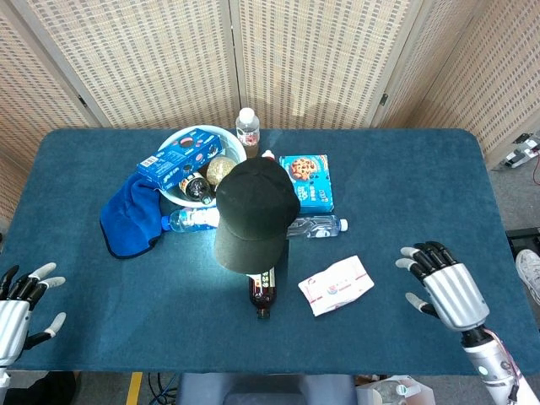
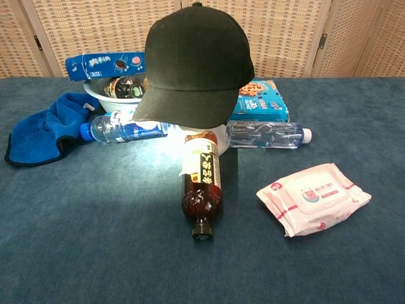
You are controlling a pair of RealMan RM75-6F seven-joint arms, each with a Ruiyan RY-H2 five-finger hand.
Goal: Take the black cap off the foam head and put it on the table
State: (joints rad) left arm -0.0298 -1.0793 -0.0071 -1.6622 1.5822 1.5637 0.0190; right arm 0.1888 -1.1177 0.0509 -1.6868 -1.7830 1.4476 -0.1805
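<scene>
The black cap (image 1: 253, 213) (image 2: 193, 65) sits on the foam head in the middle of the table, brim toward me. Only a white sliver of the foam head (image 2: 218, 135) shows under the cap in the chest view. My right hand (image 1: 445, 282) hovers over the table's right front, fingers spread, well to the right of the cap and holding nothing. At the front left corner my left hand (image 1: 21, 302) hovers with fingers apart, also empty. Neither hand shows in the chest view.
A dark tea bottle (image 2: 201, 187) lies in front of the head, a wipes pack (image 2: 312, 197) to its right. Behind are clear water bottles (image 2: 266, 135), a blue cookie box (image 1: 305, 180), a white bowl (image 1: 169, 143) with snacks, a blue cloth (image 1: 131, 215) and an upright bottle (image 1: 247, 131).
</scene>
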